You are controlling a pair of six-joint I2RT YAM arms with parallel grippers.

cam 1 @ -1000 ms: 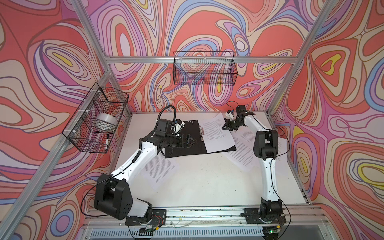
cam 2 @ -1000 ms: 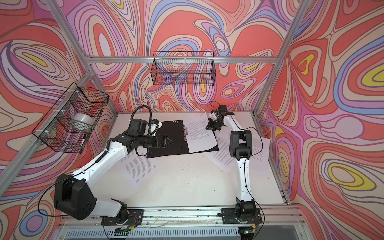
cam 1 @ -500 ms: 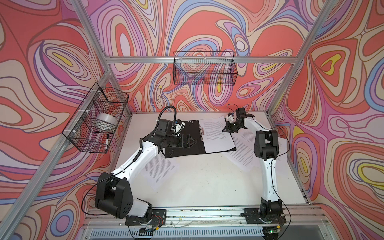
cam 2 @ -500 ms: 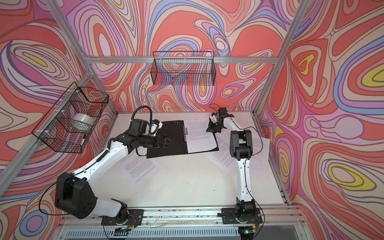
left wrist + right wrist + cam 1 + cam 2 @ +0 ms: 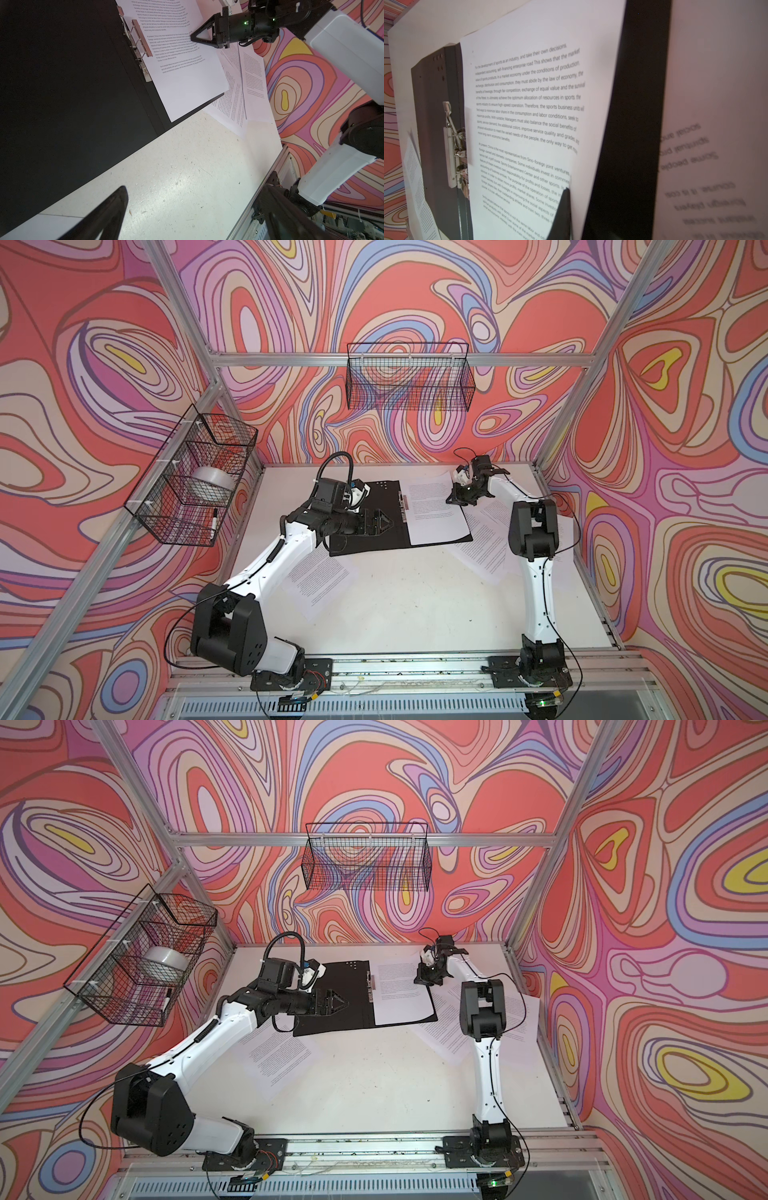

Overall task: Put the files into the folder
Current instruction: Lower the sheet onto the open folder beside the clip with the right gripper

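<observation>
Centre-rear, open folder (image 5: pixel 386 545), spine front-to-back, left end effector (image 5: pixel 384 523) spread, right end effector (image 5: pixel 453 500) closed

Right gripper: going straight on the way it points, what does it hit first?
Most likely the printed sheet lying in the open folder: the shut right gripper has its tip right at it. Beyond lies the metal clip.

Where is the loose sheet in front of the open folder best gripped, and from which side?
Probably its near corner, coming low from the base side. The loose sheet lies flat and askew on the table; its far end runs up to the folder, so the near edges are freest.
</observation>
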